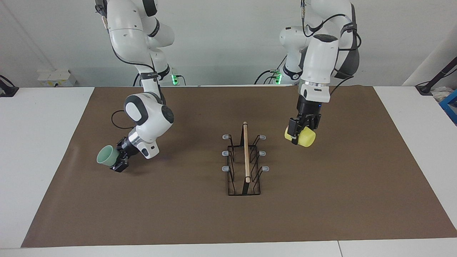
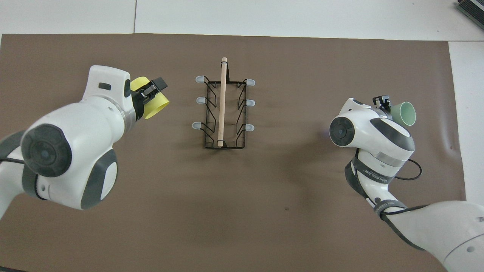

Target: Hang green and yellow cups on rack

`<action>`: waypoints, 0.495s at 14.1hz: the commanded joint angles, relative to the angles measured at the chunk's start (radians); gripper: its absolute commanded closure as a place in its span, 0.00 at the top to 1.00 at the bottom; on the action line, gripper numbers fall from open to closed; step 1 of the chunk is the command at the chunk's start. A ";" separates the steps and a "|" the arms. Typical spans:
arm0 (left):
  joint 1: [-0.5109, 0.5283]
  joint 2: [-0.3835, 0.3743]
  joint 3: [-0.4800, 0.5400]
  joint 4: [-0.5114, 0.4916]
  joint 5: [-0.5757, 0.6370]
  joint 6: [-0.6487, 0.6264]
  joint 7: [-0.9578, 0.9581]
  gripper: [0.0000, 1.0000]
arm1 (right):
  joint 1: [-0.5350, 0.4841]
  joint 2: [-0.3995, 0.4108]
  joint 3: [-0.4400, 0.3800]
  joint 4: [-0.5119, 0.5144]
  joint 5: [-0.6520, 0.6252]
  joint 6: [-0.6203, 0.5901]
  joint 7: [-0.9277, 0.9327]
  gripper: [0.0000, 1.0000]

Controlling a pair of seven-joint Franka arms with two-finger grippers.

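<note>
Two cups are up in the air, each clamped in a gripper, and you can see neither is on the rack point(image 1: 245, 160) yet. Your yellow cup point(image 1: 304, 136) lies on its side in the left gripper point(image 1: 300, 134), whose fingers are closed on it, over the brown mat point(image 1: 321, 200) just beside the rack, on the left arm's end of the table. Your green cup point(image 1: 106, 155) sits tilted in the right gripper point(image 1: 117, 161), fingers closed on it too, low over the mat well apart from the rack toward the right arm's end; its mouth points away from the rack. You find the rack standing in the middle of the mat, its wooden rod point(image 2: 222, 101) running along the top and its six grey-tipped prongs point(image 2: 199, 79) all bare, three on each side.
</note>
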 commanded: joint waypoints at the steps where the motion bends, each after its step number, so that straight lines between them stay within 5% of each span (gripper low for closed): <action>1: 0.013 -0.053 -0.031 -0.112 0.078 0.146 -0.001 0.00 | -0.002 -0.114 0.020 -0.005 0.252 -0.004 -0.043 0.00; 7: 0.002 -0.008 -0.056 -0.144 0.157 0.289 -0.001 0.00 | 0.010 -0.228 0.040 0.015 0.639 -0.036 -0.031 0.00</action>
